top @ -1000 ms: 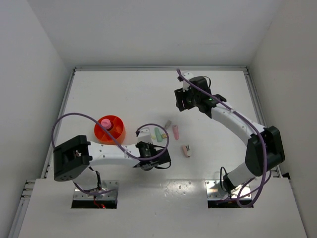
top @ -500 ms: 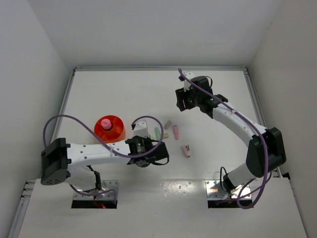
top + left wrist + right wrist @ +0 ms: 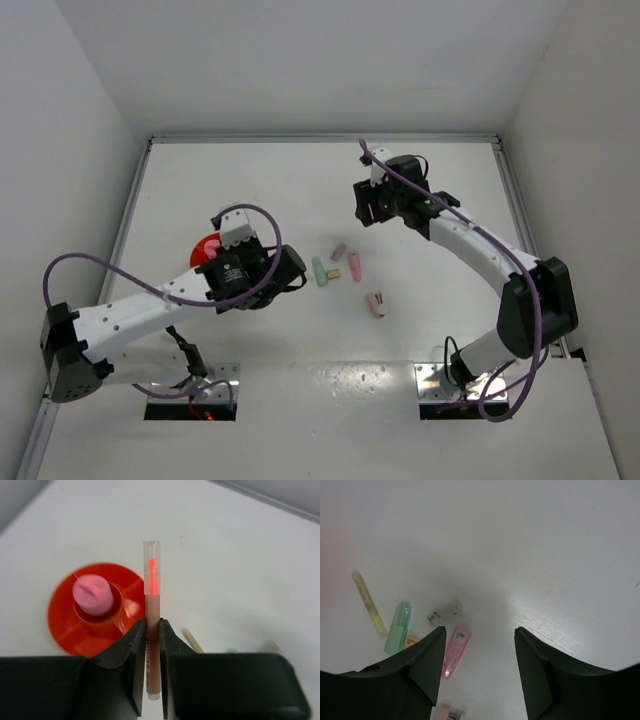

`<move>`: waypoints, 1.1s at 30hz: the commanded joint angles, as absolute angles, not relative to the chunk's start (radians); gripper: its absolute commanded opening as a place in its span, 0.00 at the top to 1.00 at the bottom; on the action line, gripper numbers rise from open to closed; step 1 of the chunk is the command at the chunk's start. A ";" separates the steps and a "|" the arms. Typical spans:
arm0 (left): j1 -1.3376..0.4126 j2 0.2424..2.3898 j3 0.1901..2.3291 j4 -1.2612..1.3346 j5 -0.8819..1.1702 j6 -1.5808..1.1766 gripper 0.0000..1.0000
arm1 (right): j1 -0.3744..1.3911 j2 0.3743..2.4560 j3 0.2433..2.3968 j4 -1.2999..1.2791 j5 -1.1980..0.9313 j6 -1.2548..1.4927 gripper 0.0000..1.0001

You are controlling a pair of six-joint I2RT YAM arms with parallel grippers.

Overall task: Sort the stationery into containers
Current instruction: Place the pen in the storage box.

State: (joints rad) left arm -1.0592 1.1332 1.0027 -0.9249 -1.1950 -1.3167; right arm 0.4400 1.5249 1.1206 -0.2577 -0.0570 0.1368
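Note:
My left gripper [image 3: 152,626] is shut on a thin tan pen with a clear cap [image 3: 152,575] and holds it just right of the orange bowl [image 3: 62,622], above the table. A pink capped piece [image 3: 92,594] stands in the bowl's centre. In the top view the left gripper [image 3: 287,268] hides most of the bowl [image 3: 203,247]. My right gripper [image 3: 480,635] is open and empty above the loose pieces: a mint-green stub [image 3: 398,627], a beige eraser [image 3: 445,611], a pink stub [image 3: 455,644], a yellow stick [image 3: 367,602].
In the top view the mint stub [image 3: 320,271], beige eraser [image 3: 339,250], pink stub [image 3: 355,267] and a pink-and-dark piece [image 3: 376,303] lie mid-table between the arms. White walls enclose the table. The right gripper [image 3: 368,205] hovers behind the pieces.
My left arm has swung back and left from the table's front middle towards the orange bowl, carrying the pen. The right arm has barely moved.

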 commanded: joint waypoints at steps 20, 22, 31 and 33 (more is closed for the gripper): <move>-0.871 1.755 1.252 -1.307 -1.654 -1.698 1.00 | 0.434 1.522 1.120 -0.229 -0.089 0.153 0.43; -0.862 1.773 1.252 -1.307 -1.654 -1.707 1.00 | 0.434 1.522 1.120 -0.229 -0.089 0.153 0.43; -0.804 1.831 1.206 -1.307 -1.712 -1.775 1.00 | 0.434 1.531 1.111 -0.229 -0.098 0.153 0.43; -0.792 1.842 1.206 -1.307 -1.723 -1.787 1.00 | 0.434 1.531 1.111 -0.229 -0.098 0.153 0.43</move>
